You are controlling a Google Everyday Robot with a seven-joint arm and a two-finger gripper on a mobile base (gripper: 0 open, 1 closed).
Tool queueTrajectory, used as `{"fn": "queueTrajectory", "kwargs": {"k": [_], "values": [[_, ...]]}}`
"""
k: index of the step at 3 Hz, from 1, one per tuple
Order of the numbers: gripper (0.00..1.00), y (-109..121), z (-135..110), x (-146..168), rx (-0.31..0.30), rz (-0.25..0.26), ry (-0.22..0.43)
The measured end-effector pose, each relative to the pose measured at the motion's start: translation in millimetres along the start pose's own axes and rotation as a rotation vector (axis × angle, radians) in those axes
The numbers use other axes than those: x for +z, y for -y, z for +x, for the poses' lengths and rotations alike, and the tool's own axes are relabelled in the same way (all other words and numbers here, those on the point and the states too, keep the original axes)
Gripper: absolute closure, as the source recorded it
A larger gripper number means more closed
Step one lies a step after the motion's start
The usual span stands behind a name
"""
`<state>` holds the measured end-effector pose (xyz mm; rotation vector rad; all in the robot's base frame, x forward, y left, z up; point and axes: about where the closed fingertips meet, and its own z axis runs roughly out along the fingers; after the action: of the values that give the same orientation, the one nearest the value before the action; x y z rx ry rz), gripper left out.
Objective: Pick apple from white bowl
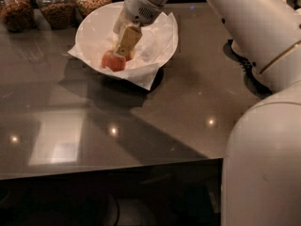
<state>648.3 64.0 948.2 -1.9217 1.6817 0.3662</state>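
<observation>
The apple [113, 60] is small and reddish-orange. It lies in the white bowl [94, 27], on the crumpled white paper that hangs over the rim at the front. The bowl stands at the back of the dark table. My gripper [125, 43] reaches down into the bowl from the upper right. Its beige tip is right at the apple's upper right side and covers a part of it. I cannot tell whether it touches or holds the apple.
Three glass jars [56, 6] of brown food stand in a row behind the bowl at the back left. My white arm [254, 27] crosses the right side of the view above the glossy dark table [141, 126], whose front edge runs along the bottom.
</observation>
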Motion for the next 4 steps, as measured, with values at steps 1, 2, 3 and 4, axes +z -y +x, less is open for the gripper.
{"fn": "queueTrajectory", "kwargs": {"k": [1,2,3,4], "values": [[0.46,0,0,0,0.000,0.000,0.000],[0.56,2,6,5,-0.009,0.023,0.025],[0.45,3,14,16,-0.015,0.038,0.059],[0.36,7,22,31,-0.027,0.035,0.091]]}}
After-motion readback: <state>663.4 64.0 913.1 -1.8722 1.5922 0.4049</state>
